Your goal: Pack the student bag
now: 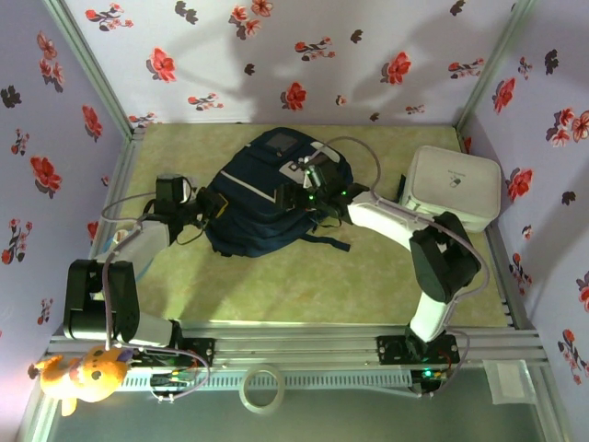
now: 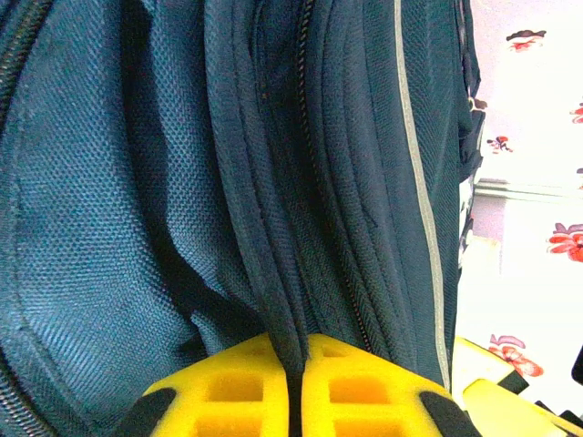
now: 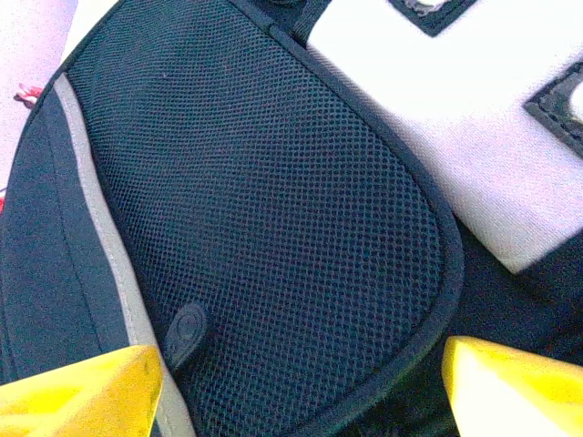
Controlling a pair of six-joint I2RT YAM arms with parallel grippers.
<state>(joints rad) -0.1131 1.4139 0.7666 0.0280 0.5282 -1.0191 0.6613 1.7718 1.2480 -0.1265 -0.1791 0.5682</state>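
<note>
Lying at centre of table: student bag, insides hidden by folds. At 3 o'clock from it: white box, closed, contents unseen. Clamped tight on a bag seam: left gripper. Spread wide over the mesh pocket, gripping nothing: right gripper, fingers cut off by frame.

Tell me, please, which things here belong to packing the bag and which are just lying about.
In the job: student bag; left gripper, shut on its fabric; right gripper, open above its mesh pocket.
Lying about: white box; orange plush toy; tape roll.
</note>
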